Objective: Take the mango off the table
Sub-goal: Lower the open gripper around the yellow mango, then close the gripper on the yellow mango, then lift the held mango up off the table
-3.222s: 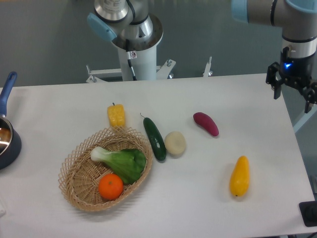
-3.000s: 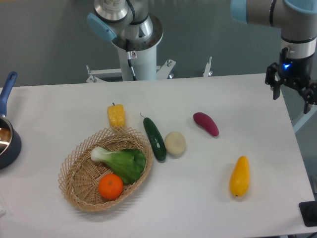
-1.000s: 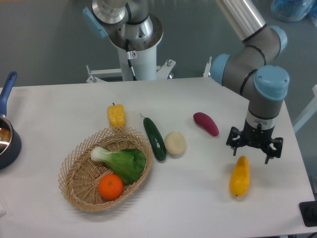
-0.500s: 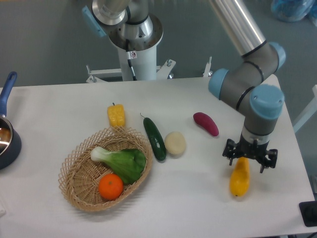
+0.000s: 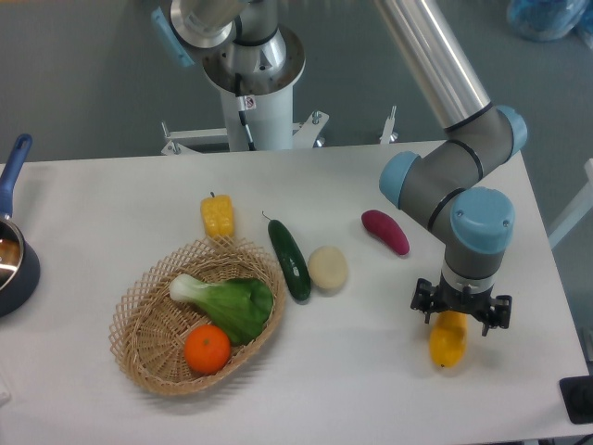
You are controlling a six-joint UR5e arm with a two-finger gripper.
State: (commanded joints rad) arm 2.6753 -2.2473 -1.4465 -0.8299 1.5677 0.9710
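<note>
Yellow-orange mango (image 5: pixel 447 342), smooth, elongated.

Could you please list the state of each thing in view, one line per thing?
claw: open, fingers either side of the mango's upper end
mango: lying on the table, not lifted
table: white, bearing everything here
basket: upright, holding greens and orange
leafy greens: lying in the basket
orange: in the basket
cucumber: lying flat
sweet potato: lying flat
yellow bell pepper: beside the basket
pot: at the left edge, partly out of frame
</note>
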